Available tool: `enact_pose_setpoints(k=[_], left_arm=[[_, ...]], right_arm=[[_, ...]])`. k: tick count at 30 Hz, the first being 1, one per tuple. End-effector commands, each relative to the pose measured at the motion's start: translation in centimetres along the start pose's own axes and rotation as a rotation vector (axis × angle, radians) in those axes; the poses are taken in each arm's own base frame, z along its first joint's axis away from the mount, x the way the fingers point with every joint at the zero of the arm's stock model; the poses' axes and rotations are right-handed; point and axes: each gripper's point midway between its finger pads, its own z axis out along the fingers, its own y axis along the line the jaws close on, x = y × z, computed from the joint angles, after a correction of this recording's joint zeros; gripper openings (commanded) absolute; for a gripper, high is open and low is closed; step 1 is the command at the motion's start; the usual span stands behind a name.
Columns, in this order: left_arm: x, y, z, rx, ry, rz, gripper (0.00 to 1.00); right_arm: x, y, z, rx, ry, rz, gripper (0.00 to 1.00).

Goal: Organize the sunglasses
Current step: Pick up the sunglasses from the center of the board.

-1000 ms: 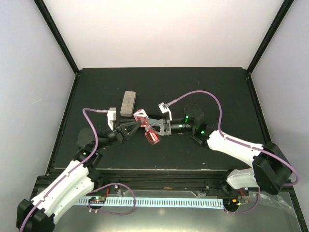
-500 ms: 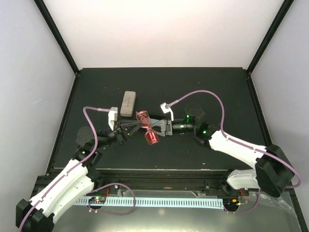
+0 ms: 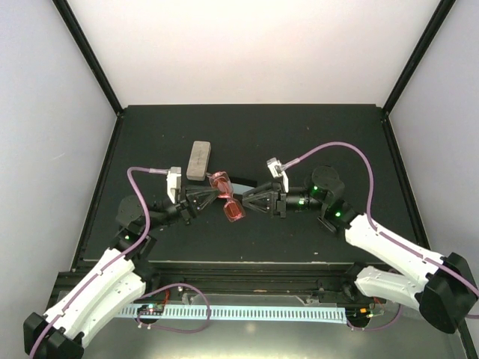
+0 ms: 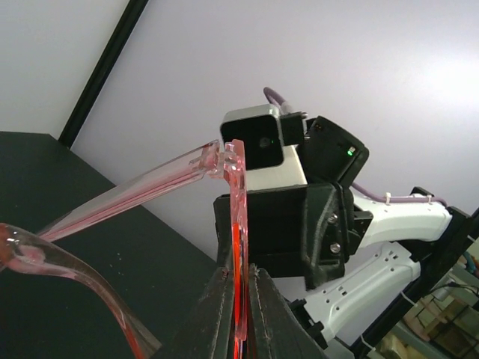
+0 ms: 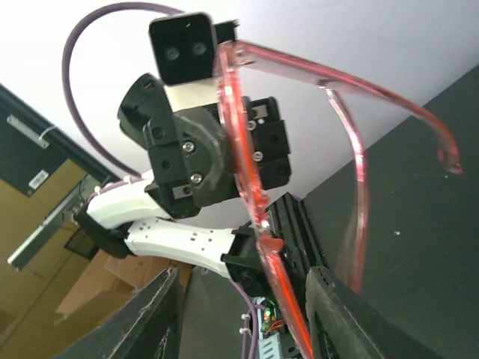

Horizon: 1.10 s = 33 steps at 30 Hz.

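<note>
The red sunglasses [image 3: 229, 200] hang above the dark table [image 3: 314, 134] between my two arms. My left gripper [image 3: 215, 196] is shut on their front frame; in the left wrist view the frame [image 4: 238, 187] stands on edge between the closed fingers [image 4: 217, 314]. My right gripper [image 3: 245, 202] faces it from the right, open. In the right wrist view the glasses [image 5: 241, 134] run down between its spread fingers [image 5: 159, 318], with both temples unfolded. The black sunglasses are out of view.
A beige oblong case [image 3: 198, 160] lies on the table behind the left gripper. A strip of light blue cloth [image 3: 239, 182] shows just behind the glasses. Black frame posts stand at the table's back corners.
My right gripper has opened and drawn back to the right, away from the red sunglasses. The left gripper keeps hold of them, shifted slightly.
</note>
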Motion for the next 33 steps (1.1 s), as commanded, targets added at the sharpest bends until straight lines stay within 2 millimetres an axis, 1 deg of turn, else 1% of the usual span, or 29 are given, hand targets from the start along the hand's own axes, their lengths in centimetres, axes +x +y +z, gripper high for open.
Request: enact_pose_setpoints(k=[1, 3, 6, 9, 13, 16, 18, 19, 23, 25, 26, 28, 29, 31, 33], left_arm=[[-1.6, -1.2, 0.3, 0.035, -0.027, 0.036, 0.02], [-1.6, -1.3, 0.3, 0.041, -0.023, 0.032, 0.01], [-1.4, -1.4, 0.3, 0.045, -0.016, 0.028, 0.02], [-1.3, -1.4, 0.4, 0.051, -0.012, 0.025, 0.02], [-1.5, -1.7, 0.3, 0.058, -0.016, 0.026, 0.02], [-1.5, -1.6, 0.3, 0.056, -0.015, 0.026, 0.02], [-1.4, -1.4, 0.4, 0.053, -0.013, 0.021, 0.02], [-1.4, -1.3, 0.5, 0.052, -0.012, 0.017, 0.02], [-1.3, -1.2, 0.5, 0.048, -0.011, 0.014, 0.02], [-1.4, -1.1, 0.5, 0.043, -0.014, 0.014, 0.02], [-1.4, -1.0, 0.5, 0.039, -0.015, 0.013, 0.01], [-1.3, -0.8, 0.5, 0.025, -0.014, 0.011, 0.02], [-1.2, -0.5, 0.4, 0.010, -0.016, 0.007, 0.03], [-1.0, 0.6, 0.3, -0.045, -0.017, -0.007, 0.13], [-1.2, 1.9, -0.2, -0.128, -0.050, -0.023, 0.33]], right_arm=[[-0.8, 2.4, 1.2, -0.092, 0.031, -0.128, 0.47], [-0.8, 1.8, 1.8, -0.083, 0.053, -0.123, 0.47], [-0.7, 2.0, 2.2, -0.115, 0.077, -0.126, 0.46], [-0.5, 1.8, 2.6, -0.117, 0.093, -0.124, 0.45], [-0.3, 1.0, 3.0, -0.100, 0.108, -0.112, 0.44], [-0.1, 1.2, 3.1, -0.116, 0.115, -0.109, 0.43], [-0.1, 1.5, 3.2, -0.129, 0.119, -0.111, 0.37], [-0.1, 1.7, 3.2, -0.134, 0.121, -0.111, 0.33], [-0.4, 2.1, 3.6, -0.160, 0.122, -0.088, 0.13], [-0.5, 1.9, 3.6, -0.154, 0.110, -0.080, 0.03], [-0.7, 1.9, 3.6, -0.149, 0.099, -0.081, 0.01], [-1.0, 1.7, 3.5, -0.124, 0.074, -0.087, 0.01], [-1.3, 1.7, 3.4, -0.111, 0.059, -0.093, 0.01], [-1.9, 1.7, 3.1, -0.089, 0.029, -0.113, 0.01], [-2.6, 1.7, 2.9, -0.063, -0.008, -0.124, 0.01]])
